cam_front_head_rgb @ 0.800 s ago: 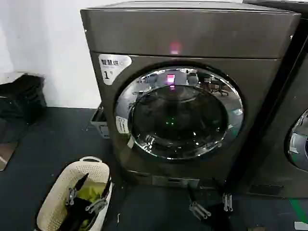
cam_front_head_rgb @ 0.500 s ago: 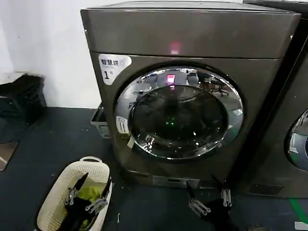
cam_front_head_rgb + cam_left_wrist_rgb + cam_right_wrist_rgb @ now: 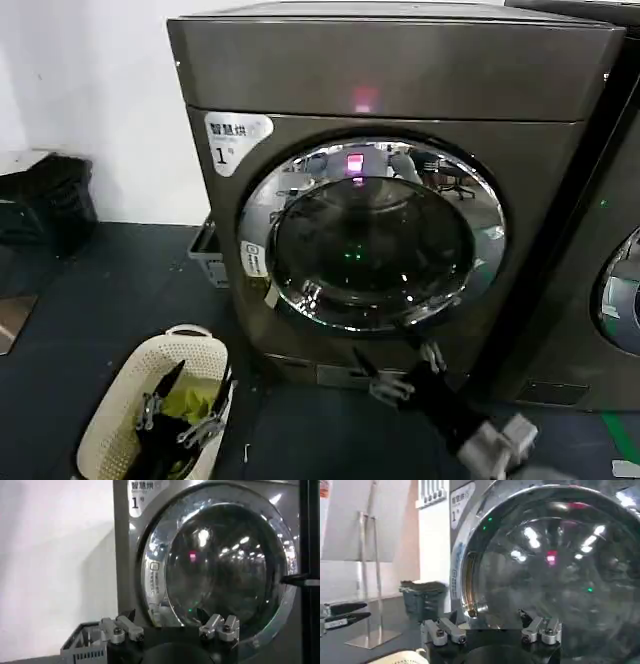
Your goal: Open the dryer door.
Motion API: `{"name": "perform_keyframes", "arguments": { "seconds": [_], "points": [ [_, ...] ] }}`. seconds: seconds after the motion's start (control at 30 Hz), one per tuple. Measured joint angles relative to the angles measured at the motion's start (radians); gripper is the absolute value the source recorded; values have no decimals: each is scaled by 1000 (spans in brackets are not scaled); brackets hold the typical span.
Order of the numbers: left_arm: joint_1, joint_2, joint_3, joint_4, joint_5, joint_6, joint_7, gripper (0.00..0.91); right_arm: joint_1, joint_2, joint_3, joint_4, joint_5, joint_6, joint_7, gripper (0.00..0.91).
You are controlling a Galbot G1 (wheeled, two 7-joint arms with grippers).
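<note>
The dryer door (image 3: 372, 235) is a round porthole with a chrome rim and dark glass, and it sits shut on the bronze-grey machine marked "1". My right gripper (image 3: 390, 352) is open, just below the door's lower rim, with nothing between its fingers. In the right wrist view the right gripper (image 3: 488, 616) stands open close before the door (image 3: 555, 565). My left gripper (image 3: 195, 385) hangs open over the basket, well to the door's lower left. The left wrist view has the left gripper (image 3: 165, 616) open, facing the door (image 3: 225, 560) from farther off.
A white woven basket (image 3: 120, 420) holding yellow-green cloth stands on the dark floor at the front left. A grey crate (image 3: 207, 255) sits beside the dryer. A second dark machine (image 3: 610, 220) stands close on the right. A black bag (image 3: 45, 205) lies at the left wall.
My right gripper has moved forward to just under the door's lower rim. The left gripper and the door have not moved.
</note>
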Motion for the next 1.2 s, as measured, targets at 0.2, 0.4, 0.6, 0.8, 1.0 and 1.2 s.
{"name": "perform_keyframes", "arguments": {
  "seconds": [0.2,0.4,0.6,0.8,1.0,1.2],
  "points": [
    [16,3,-11,16,8,-24,-6,907,205,7,-147,-104,-2,0,-8,907],
    [17,-3,-14,16,18,-29,-7,907,379,43,-288,-215,-3,5,-12,907],
    [13,-17,-6,28,54,-29,-10,907,529,89,-396,-326,-4,8,-10,907],
    [9,-23,-3,35,44,-39,-2,907,625,138,-465,-421,-5,11,-15,907],
    [9,-23,-3,32,26,-52,-2,907,673,185,-510,-489,-5,13,-12,907],
    [7,-22,-1,30,20,-57,-7,907,703,221,-532,-529,-6,17,-14,907]
  ]
}}
